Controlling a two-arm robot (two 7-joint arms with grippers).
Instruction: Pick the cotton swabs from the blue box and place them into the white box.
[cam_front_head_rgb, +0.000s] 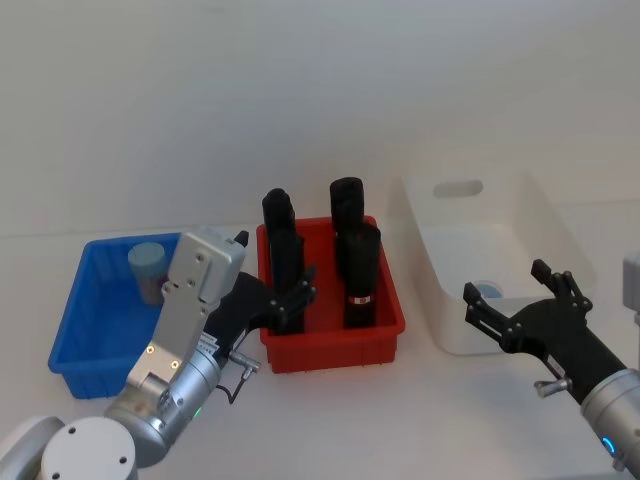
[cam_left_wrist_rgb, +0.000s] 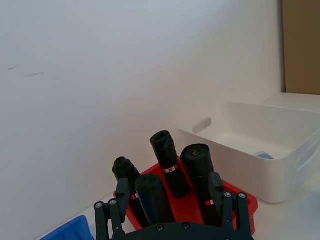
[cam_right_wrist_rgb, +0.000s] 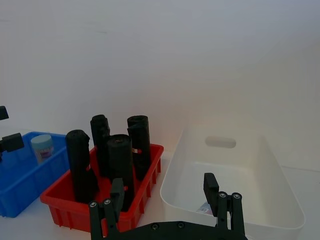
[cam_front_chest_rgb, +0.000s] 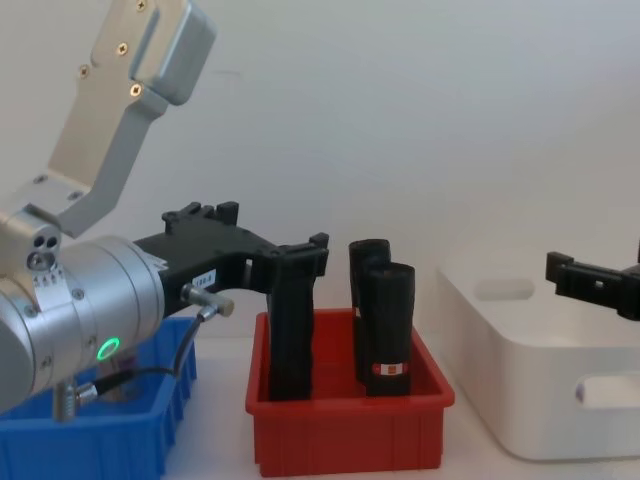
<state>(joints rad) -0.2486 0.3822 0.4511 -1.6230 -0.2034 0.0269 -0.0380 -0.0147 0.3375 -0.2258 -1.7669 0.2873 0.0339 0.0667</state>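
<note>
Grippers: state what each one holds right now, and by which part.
Nothing is held. The left gripper is open and empty near the red bin; the right gripper is open and empty near the white box.

A white table (cam_front_head_rgb: 430, 405) carries three bins in a row — blue box (cam_front_head_rgb: 72, 325), red bin (cam_front_head_rgb: 330, 352), white box (cam_front_head_rgb: 455, 335).
</note>
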